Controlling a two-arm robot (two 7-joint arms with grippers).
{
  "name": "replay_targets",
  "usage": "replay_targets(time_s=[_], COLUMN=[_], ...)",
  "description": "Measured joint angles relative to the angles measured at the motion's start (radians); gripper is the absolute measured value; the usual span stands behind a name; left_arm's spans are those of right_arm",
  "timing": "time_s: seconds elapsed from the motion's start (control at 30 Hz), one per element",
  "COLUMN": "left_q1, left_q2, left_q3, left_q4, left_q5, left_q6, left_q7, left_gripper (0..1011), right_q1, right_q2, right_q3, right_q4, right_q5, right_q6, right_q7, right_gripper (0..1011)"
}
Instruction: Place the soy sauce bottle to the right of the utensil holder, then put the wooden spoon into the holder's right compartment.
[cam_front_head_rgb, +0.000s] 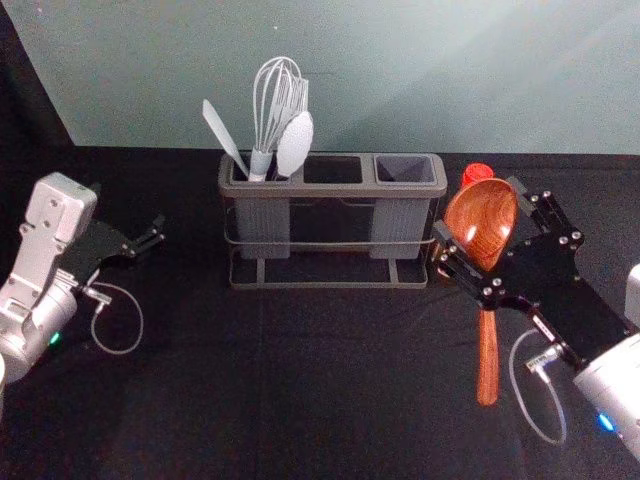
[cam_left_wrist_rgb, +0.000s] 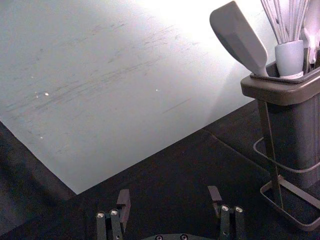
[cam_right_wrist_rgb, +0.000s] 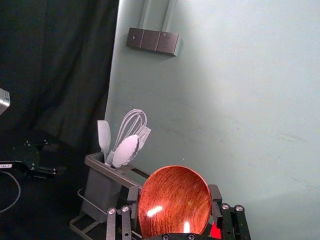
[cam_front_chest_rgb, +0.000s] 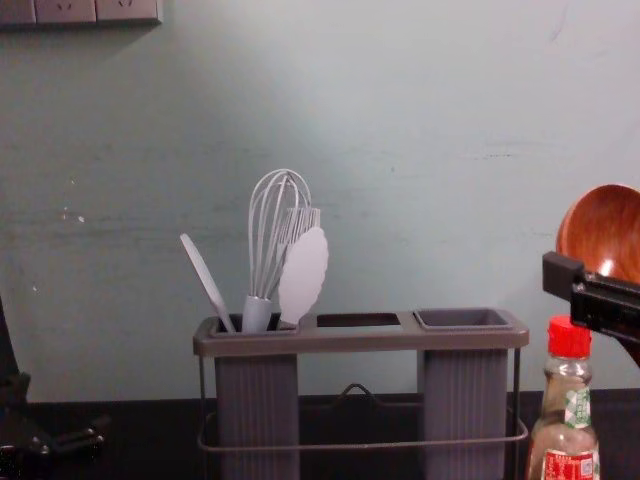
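Red-brown polished wood shines on the long-handled spoon held by the right gripper, to the right of the utensil holder. The gripper's fingers stand apart by the breadth of the bowl, one against each side of it. In the head view, the handle runs from beneath the gripper toward the near side; in the chest view, the bowl shows higher than the red cap of the clear glass soy sauce bottle. That bottle stands upright just beside the right end of the dark grey, wire-framed plastic utensil holder. In the holder's left compartment stand a pale grey wire whisk, a flat pale spatula leaning outward and a white scallop-edged utensil. The left gripper is parked left of the holder, fingers spread wide with nothing between them.
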Motion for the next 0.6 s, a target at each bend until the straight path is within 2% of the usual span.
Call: replay_targets(time_s=[0.07,0.2,0.27,0.3,0.33,0.5,0.53,0.57,0.6], left_q1=[0.000,0.000,0.000,0.000,0.000,0.000,0.000,0.000,0.000], left_q2=[0.000,0.000,0.000,0.000,0.000,0.000,0.000,0.000,0.000], left_q3=[0.000,0.000,0.000,0.000,0.000,0.000,0.000,0.000,0.000], left_q4=[0.000,0.000,0.000,0.000,0.000,0.000,0.000,0.000,0.000], left_q5=[0.000,0.000,0.000,0.000,0.000,0.000,0.000,0.000,0.000], left_q6=[0.000,0.000,0.000,0.000,0.000,0.000,0.000,0.000,0.000], left_q7=[0.000,0.000,0.000,0.000,0.000,0.000,0.000,0.000,0.000], left_gripper=[1011,1011,1011,1011,1011,1011,1011,1011,1011], right_q1=[0.011,0.067,0.125,0.125,0.157,0.248,0.282,0.282,0.310], right_q2=[-0.001,-0.009,-0.018,-0.018,-0.021,-0.035,-0.040,-0.040,-0.045], right_q3=[-0.003,-0.021,-0.042,-0.042,-0.053,-0.084,-0.094,-0.094,-0.101], right_q4=[0.006,0.038,0.073,0.073,0.093,0.157,0.183,0.183,0.205], right_q5=[0.001,0.000,-0.007,-0.007,-0.012,-0.020,-0.021,-0.021,-0.021], right_q6=[-0.004,-0.020,-0.035,-0.035,-0.043,-0.070,-0.081,-0.081,-0.091], right_q7=[-0.001,-0.002,-0.003,-0.003,-0.002,0.003,0.005,0.005,0.008], right_gripper=[846,846,846,847,846,846,846,846,846])
